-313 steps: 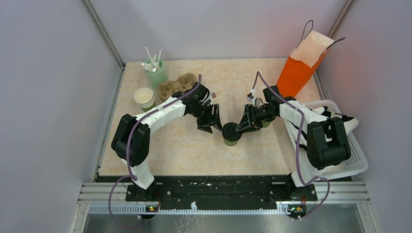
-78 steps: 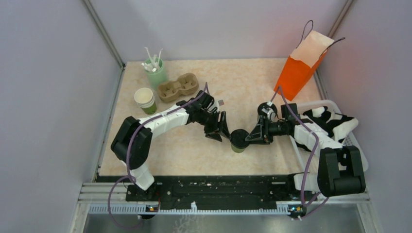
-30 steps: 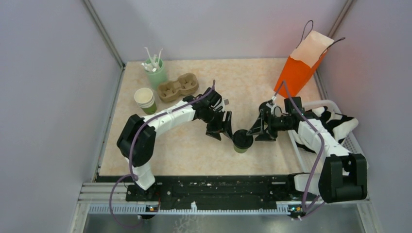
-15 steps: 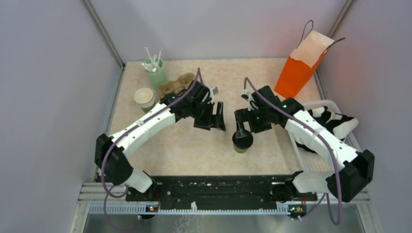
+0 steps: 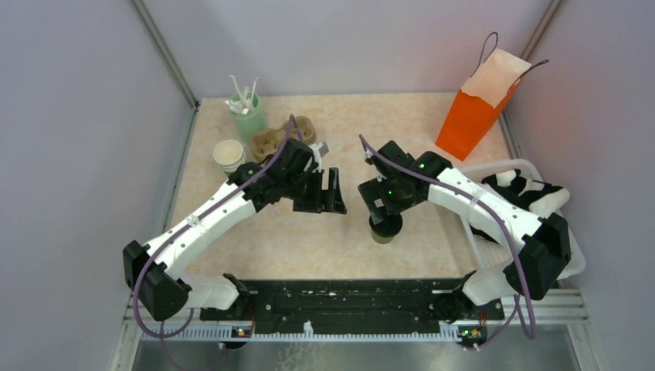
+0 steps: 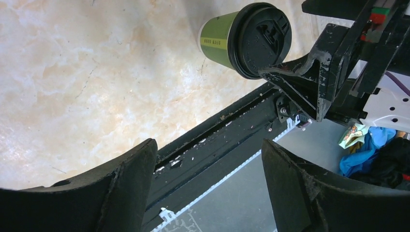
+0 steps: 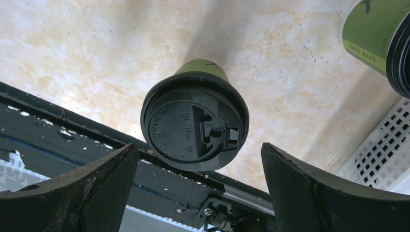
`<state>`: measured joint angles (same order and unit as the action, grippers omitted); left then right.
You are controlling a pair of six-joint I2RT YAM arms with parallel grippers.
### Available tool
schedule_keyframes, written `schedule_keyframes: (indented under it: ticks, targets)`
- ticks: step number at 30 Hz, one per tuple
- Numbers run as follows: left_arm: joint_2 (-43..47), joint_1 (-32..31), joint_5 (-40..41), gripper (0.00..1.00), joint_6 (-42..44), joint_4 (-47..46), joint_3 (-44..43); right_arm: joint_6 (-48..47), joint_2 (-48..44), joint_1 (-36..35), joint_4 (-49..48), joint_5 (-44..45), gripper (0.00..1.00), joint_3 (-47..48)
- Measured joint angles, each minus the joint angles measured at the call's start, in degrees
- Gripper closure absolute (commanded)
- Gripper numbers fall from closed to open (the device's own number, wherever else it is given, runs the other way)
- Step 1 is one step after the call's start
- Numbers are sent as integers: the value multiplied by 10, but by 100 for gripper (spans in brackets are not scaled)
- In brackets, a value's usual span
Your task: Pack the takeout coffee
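1. Standing upright near the front edge of the table [image 5: 386, 116], the takeout coffee [image 5: 385, 229] shows from above only as part of its black lid and a sliver of green wall, because the right arm's wrist covers the rest.
2. The right gripper [image 7: 199, 149] hangs over the cup with its jaws wide apart and empty. Its own camera sees the whole lid between the two fingers, lower than them.
3. In the left wrist view, one right finger [image 6: 309, 79] overlaps the lid's rim. Whether it touches cannot be told.
4. The left gripper [image 6: 209, 147] sits off to the cup's left, apart from it, with its jaws also spread and nothing between them. Only the finger ends show, cut off by the bottom edge.
5. A second green cup [image 7: 374, 34] with a dark lid pokes in at the top right corner of the right wrist view, mostly cut off. From overhead it cannot be found.
6. The print on both cups is too small to read.
7. A white basket [image 5: 573, 261] at the right is partly covered by the right arm, and a black-and-white cloth [image 5: 533, 193] lies in it.
8. The cup carrier [image 5: 272, 141] is half hidden behind the left arm. Beside it stand the lidless cup stack [image 5: 229, 154] and the cup of white sticks [image 5: 247, 112].
9. An orange paper bag [image 5: 473, 116] stands at the far right.
10. Blurred coloured things [image 6: 370, 145] past the front rail cannot be identified.
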<state>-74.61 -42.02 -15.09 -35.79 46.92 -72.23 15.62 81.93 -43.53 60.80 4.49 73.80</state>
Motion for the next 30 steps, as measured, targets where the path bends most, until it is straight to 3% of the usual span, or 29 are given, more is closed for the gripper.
schedule_keyframes:
  ticks: [19, 30]
  targets:
    - [44, 0, 11, 14, -5, 12, 13, 25, 34, -36, -13, 39, 6, -4]
    - [44, 0, 11, 14, -4, 13, 15, 48, 33, -37, -25, 50, 19, -22]
